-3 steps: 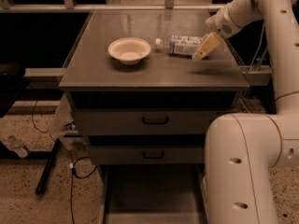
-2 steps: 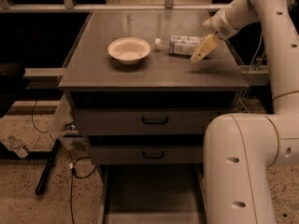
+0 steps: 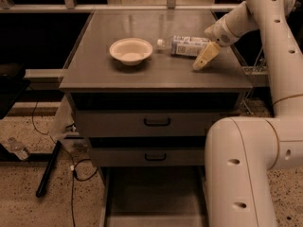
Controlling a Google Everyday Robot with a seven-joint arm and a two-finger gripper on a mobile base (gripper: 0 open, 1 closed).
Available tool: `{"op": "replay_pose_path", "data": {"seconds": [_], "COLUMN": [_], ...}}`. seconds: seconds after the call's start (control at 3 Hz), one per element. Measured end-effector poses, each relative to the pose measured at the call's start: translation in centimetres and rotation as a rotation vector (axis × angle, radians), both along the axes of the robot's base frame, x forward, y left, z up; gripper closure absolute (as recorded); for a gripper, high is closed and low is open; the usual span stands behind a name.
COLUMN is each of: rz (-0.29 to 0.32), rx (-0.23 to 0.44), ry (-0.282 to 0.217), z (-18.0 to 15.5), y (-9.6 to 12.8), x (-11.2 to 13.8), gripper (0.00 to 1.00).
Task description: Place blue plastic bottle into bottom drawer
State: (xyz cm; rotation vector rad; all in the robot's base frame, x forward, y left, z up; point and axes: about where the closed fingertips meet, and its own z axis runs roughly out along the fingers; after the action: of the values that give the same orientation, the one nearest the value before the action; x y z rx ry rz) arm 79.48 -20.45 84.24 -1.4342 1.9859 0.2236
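Note:
The blue plastic bottle point(image 3: 185, 46) lies on its side on the grey cabinet top point(image 3: 156, 70), white cap pointing left toward the bowl. My gripper point(image 3: 204, 58) is just right of and in front of the bottle's base, its fingers angled down toward the top. It holds nothing that I can see. The bottom drawer point(image 3: 154, 200) is pulled out at the foot of the cabinet and its flat grey floor shows.
A white bowl point(image 3: 131, 50) stands left of the bottle. Two upper drawers with black handles point(image 3: 157, 122) are shut. My arm's body point(image 3: 246, 174) fills the lower right. A dark pole and cables point(image 3: 49, 167) lie on the floor at left.
The gripper has moved down a little beside the bottle. The bottle and bowl have not moved.

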Motion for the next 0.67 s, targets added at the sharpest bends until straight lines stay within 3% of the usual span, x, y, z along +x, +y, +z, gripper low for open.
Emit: {"op": "replay_pose_path", "data": {"seconds": [0.33, 0.67], "rz": [0.0, 0.0], "rx": [0.0, 0.0], "ry": [0.0, 0.0], "z": [-0.04, -0.04], "y": [0.0, 0.0], "x": [0.01, 0.01], "gripper": [0.18, 0.42]}}
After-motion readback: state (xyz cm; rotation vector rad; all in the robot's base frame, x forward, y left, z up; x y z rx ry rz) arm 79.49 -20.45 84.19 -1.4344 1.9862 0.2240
